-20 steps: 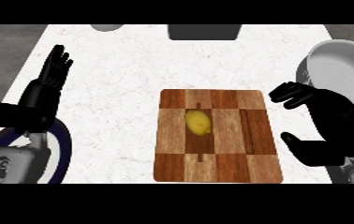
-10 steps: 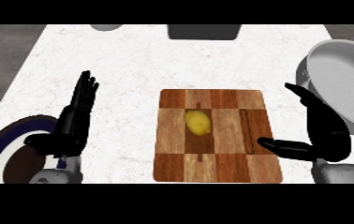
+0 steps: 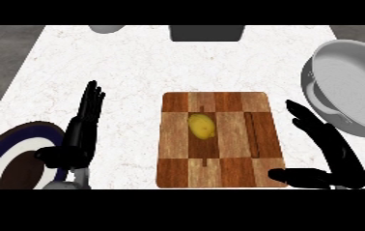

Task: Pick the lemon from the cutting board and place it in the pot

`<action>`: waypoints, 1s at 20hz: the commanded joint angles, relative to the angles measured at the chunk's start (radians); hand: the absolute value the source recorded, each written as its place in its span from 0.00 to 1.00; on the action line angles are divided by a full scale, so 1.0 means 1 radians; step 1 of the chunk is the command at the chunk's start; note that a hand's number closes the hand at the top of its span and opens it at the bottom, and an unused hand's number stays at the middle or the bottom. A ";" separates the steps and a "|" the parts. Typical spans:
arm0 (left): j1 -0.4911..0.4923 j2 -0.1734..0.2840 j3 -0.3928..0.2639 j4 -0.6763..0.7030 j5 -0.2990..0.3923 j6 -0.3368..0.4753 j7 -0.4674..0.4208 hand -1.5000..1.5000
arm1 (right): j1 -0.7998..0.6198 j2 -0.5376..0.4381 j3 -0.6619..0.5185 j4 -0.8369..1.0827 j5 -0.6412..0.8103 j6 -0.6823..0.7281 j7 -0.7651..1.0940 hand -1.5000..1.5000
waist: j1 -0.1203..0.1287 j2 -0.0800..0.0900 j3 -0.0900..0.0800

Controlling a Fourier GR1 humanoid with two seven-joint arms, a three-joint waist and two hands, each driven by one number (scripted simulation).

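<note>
A yellow lemon (image 3: 202, 125) lies near the middle of the checkered wooden cutting board (image 3: 221, 167). The grey pot (image 3: 342, 80) stands at the right edge of the counter, partly cut off by the view. My right hand (image 3: 333, 152) is open at the board's right edge, fingers straight and thumb stretched toward the board's lower right corner. It is apart from the lemon. My left hand (image 3: 80, 133) is open to the left of the board, fingers up, resting.
A blue-rimmed plate (image 3: 21, 143) with a dark centre sits at the lower left, beside my left hand. A grey round object (image 3: 107, 28) and a dark grey box (image 3: 206, 32) stand at the counter's far edge.
My left hand has shifted right, closer to the board. My right hand has moved down and a little left. The lemon has not moved.
</note>
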 commanded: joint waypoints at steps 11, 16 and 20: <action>-0.005 -0.005 0.013 0.014 -0.006 -0.030 -0.002 0.50 | -0.076 0.072 0.309 -0.144 0.522 0.074 0.669 0.00 | 0.006 0.002 0.001; 0.018 -0.014 0.022 -0.010 -0.027 -0.025 -0.010 0.50 | -0.157 0.141 0.303 0.024 0.586 0.103 0.677 0.00 | 0.009 0.002 0.002; 0.010 0.019 0.068 -0.024 0.008 -0.065 0.009 0.50 | -0.176 0.165 0.309 0.053 0.658 0.129 0.758 0.00 | 0.008 0.002 0.002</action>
